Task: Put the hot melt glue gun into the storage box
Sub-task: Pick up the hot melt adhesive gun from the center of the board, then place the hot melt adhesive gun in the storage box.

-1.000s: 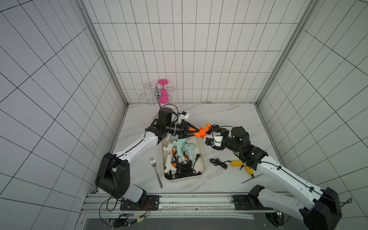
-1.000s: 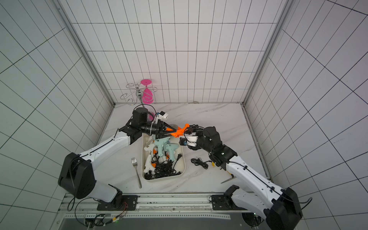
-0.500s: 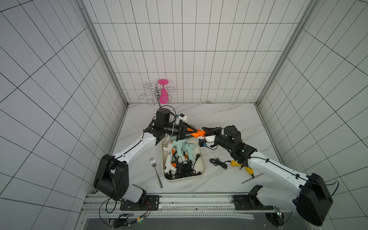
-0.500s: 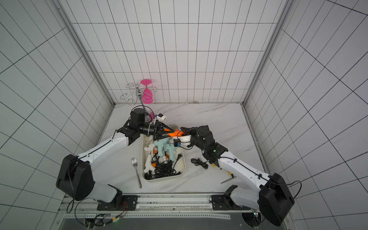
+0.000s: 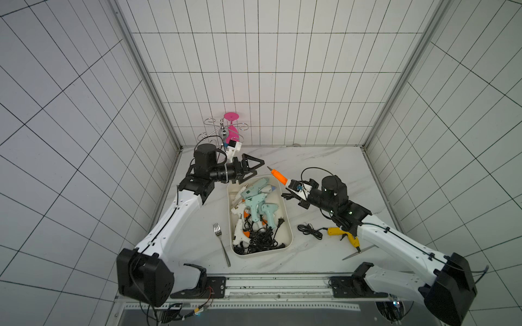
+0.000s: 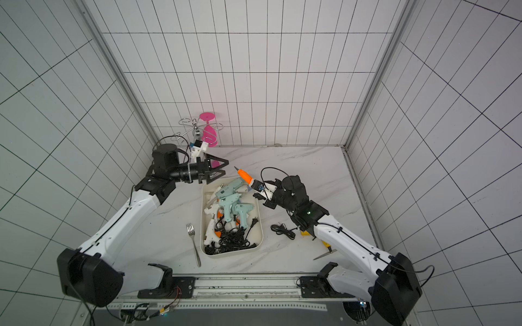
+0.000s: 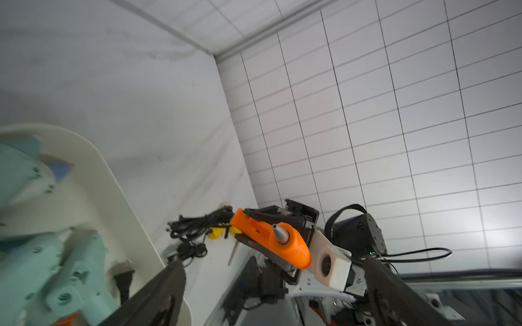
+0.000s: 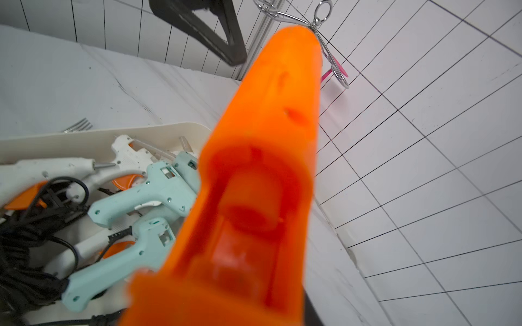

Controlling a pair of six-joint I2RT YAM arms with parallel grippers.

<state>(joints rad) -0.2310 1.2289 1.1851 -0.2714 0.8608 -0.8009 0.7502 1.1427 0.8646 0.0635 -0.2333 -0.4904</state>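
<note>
We see a silver metal fork [image 5: 221, 245] lying on the white marbled tabletop [image 5: 324, 163]. At the back wall stands a chrome wire glass rack [image 5: 223, 132], with a pink plastic goblet [image 5: 233, 133] hanging upside down from it. A thin grey metal blade [image 5: 357, 253] lies near the front right.

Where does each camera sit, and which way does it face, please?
Top views: high above the front rail, looking down on the table, storage box, left arm, right arm, left gripper and right gripper.
Left wrist: on the left arm, facing the right gripper holding the orange glue gun; its own spread fingers show.
Right wrist: on the right arm, looking along the held gun toward the left gripper; own jaws mostly hidden.
Shared: both wrist views show the gun and the box.
</note>
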